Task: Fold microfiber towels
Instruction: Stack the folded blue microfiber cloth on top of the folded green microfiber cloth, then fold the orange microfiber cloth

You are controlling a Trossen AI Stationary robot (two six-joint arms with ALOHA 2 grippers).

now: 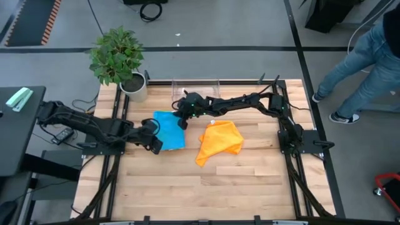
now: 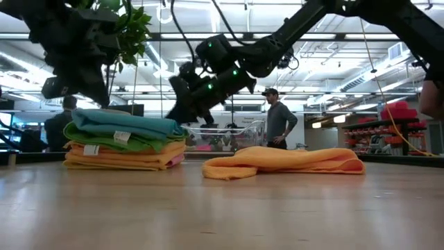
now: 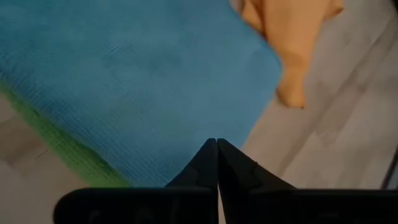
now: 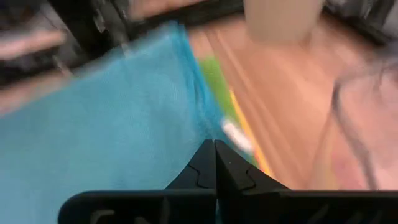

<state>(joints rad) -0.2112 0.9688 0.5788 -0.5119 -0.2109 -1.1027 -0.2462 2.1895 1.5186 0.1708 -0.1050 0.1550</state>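
- Nearest the low camera: bare wooden table (image 2: 222, 208), with one loose orange towel (image 2: 284, 161) crumpled on it.
- Beside it, a folded stack (image 2: 125, 142): blue towel (image 1: 170, 129) on top, green, yellow, pink and orange below.
- My left gripper (image 1: 154, 140), clenched empty, at the stack's near-left edge.
- My right gripper (image 1: 182, 119), clenched empty, above its far-right corner.

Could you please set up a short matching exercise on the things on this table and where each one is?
Things:
1. blue towel
2. orange towel
3. potted plant
4. left gripper

Places or states:
A. loose and unfolded on the bare wood
B. at the table's far left corner
C. on top of the folded stack
D. shut, at the stack's edge

Pairs: 1-C, 2-A, 3-B, 4-D
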